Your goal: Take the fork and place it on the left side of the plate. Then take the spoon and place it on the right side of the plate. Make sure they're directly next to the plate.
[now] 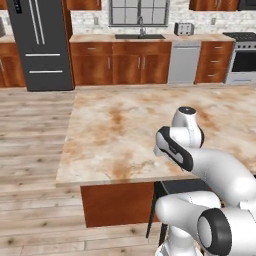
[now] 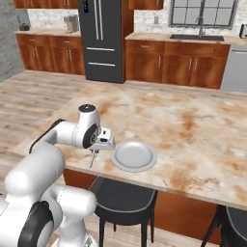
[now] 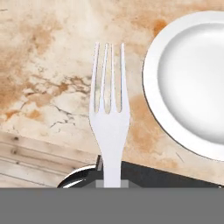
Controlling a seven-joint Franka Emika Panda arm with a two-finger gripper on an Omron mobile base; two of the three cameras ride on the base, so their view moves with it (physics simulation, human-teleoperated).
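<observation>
Marble tabletop [image 2: 193,130] of the kitchen island under me, wood floor around it, cabinets and a dark fridge [image 2: 102,38] on the far wall. My pincer [image 2: 92,155] is closed on the fork [image 3: 109,127], clamped on its handle; in the hand view the tines run away from me over the marble. In the right base view the fork hangs from my pincer near the tabletop's near edge, toward its left corner. Can't tell from the frames whether the fork touches the marble. Plate [image 2: 134,156] sits flat by the same near edge, just beside the fork on its right, a strip of bare marble between them. Dark stool [image 2: 124,201] stands below that edge, under the plate. In the left base view my arm covers that part of the tabletop.
</observation>
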